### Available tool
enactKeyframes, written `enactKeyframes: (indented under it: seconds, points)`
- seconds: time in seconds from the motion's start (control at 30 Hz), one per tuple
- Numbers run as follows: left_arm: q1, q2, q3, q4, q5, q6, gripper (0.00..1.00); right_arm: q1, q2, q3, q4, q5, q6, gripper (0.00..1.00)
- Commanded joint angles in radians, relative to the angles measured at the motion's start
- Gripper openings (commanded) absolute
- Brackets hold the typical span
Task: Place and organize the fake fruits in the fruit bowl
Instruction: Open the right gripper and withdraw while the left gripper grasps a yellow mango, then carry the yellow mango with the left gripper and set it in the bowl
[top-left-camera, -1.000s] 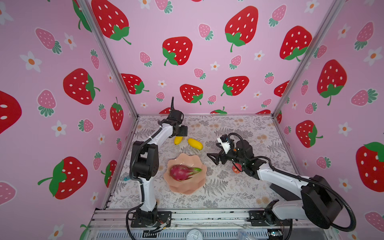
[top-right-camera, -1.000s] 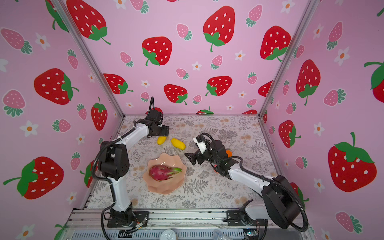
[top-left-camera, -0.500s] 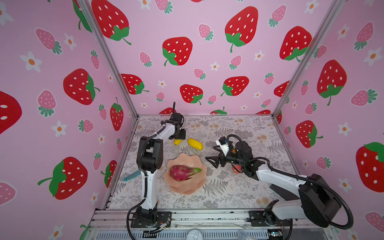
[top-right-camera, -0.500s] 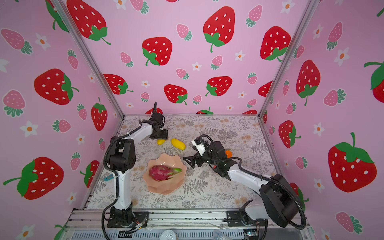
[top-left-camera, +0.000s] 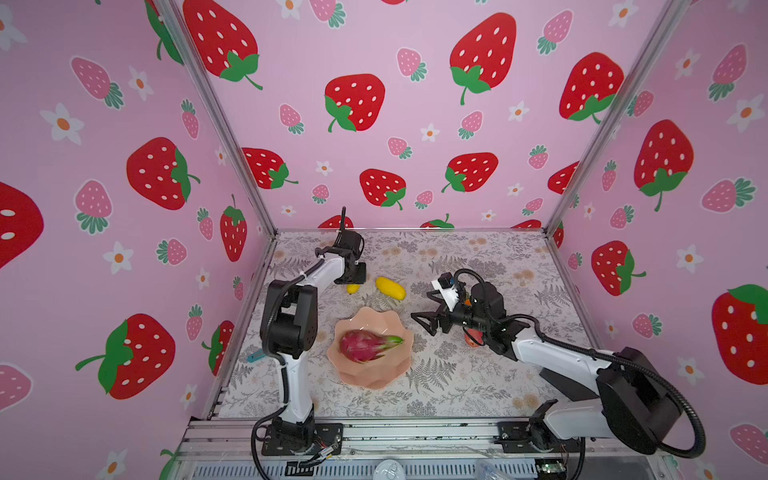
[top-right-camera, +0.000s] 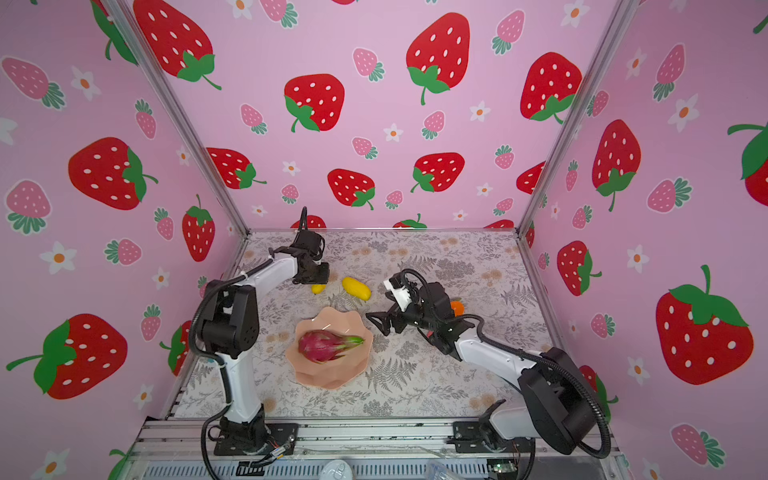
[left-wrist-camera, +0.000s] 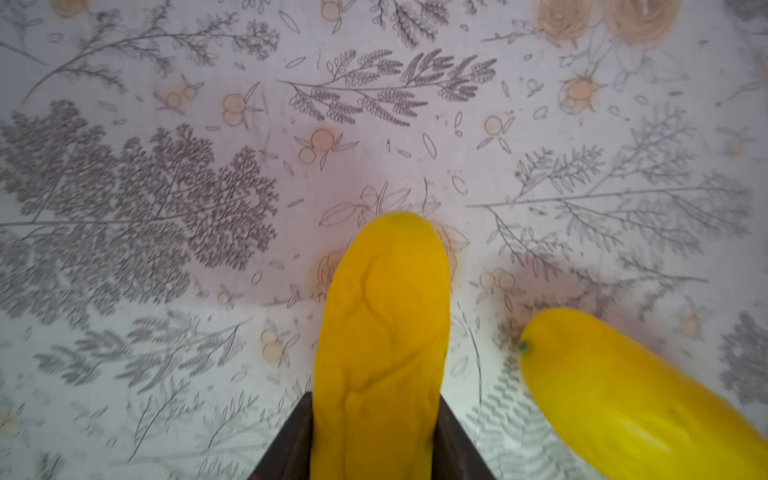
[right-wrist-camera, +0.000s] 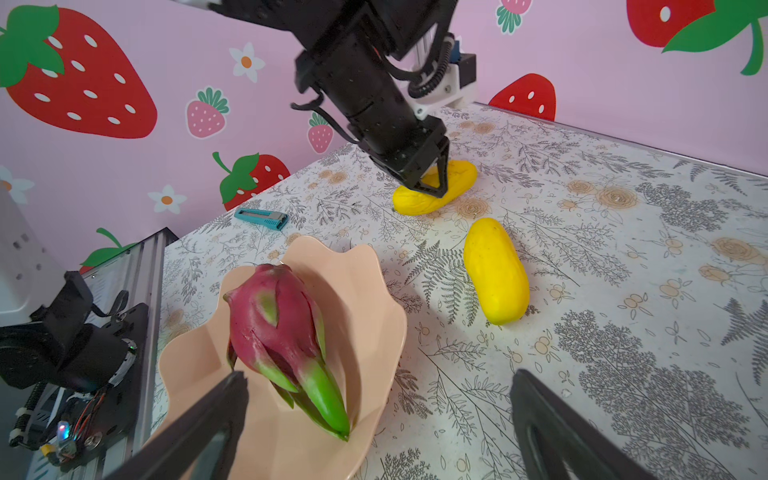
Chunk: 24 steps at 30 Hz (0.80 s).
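The left gripper (right-wrist-camera: 432, 188) pinches one yellow oblong fruit (right-wrist-camera: 417, 203) across its middle, jaws pressed against its sides, with the fruit low on the floral tabletop (right-wrist-camera: 623, 291) toward the back left. The second yellow fruit (right-wrist-camera: 495, 271) lies near it, not touching. The right gripper (top-left-camera: 424, 322) hovers empty with jaws spread wide, just beside the peach-pink fruit bowl (top-left-camera: 376, 384), which holds the dragon fruit (top-left-camera: 365, 345). Partly hidden behind the right arm are the red-pink fruit (top-left-camera: 473, 340) and the oranges (top-right-camera: 457, 308). A teal tool (right-wrist-camera: 261, 218) lies at the table's left edge.
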<state>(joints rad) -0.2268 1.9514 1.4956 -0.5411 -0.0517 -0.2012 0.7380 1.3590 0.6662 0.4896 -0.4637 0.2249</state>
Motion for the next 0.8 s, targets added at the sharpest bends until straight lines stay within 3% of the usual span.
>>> enactKeyframes:
  seconds: [0.0,0.2,0.3,0.5,0.77]
  points:
    - [-0.038,-0.188,-0.104,0.021,0.001,-0.013,0.42,0.007,-0.020,-0.014,0.027,0.003,0.005,0.99]
    - [-0.186,-0.493,-0.364,-0.029,-0.022,-0.054,0.43,0.008,-0.016,-0.019,0.038,-0.015,-0.003,0.99]
    - [-0.237,-0.579,-0.484,0.016,0.001,-0.086,0.43,0.006,-0.006,-0.014,0.046,-0.033,0.000,0.99]
    - [-0.307,-0.647,-0.583,0.059,-0.029,-0.105,0.44,0.011,-0.012,-0.028,0.074,-0.058,0.030,0.99]
    - [-0.320,-0.635,-0.614,0.099,-0.069,-0.107,0.46,0.016,-0.045,-0.073,0.089,-0.035,0.048,0.99]
